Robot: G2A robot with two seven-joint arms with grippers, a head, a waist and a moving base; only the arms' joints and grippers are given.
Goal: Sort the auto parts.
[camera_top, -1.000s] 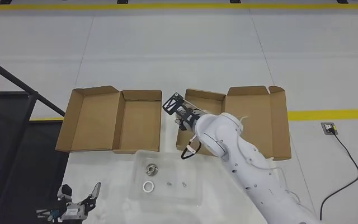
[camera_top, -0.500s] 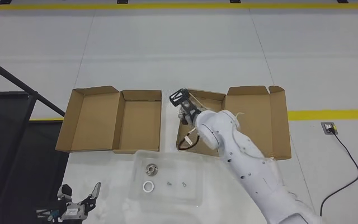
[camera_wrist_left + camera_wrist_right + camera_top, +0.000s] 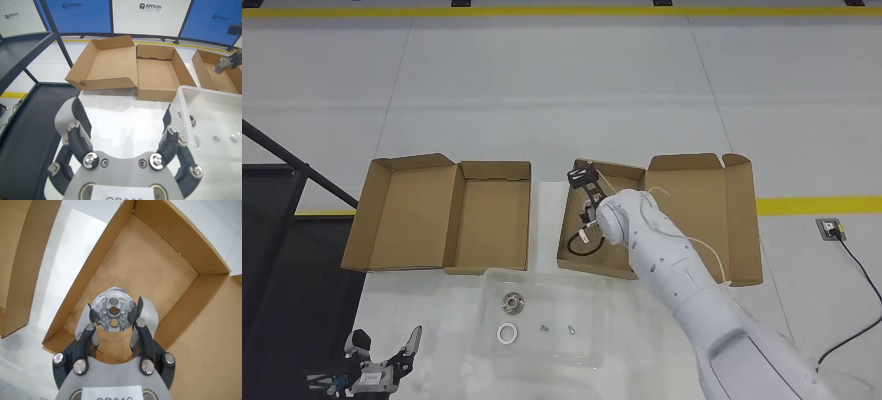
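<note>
Left of the bin (image 3: 208, 89) the left gripper (image 3: 128, 118) hangs spread, bare; in the bin lie a hub (image 3: 512, 300), a ring (image 3: 507, 333), two bolts (image 3: 216, 138); beyond the bin the right gripper (image 3: 114, 312) pinches a second hub (image 3: 113, 310) over a box (image 3: 170, 237); its wrist view shows the hub's ribbed face.

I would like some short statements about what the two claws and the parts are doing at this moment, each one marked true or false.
1. The right claw is shut on a metal wheel. True.
2. The metal wheel is over the clear bin. False: it is over the right cardboard box.
3. The left claw is open and holds nothing. True.
4. The small bolts lie in that cardboard box. False: they lie in the clear bin.
</note>
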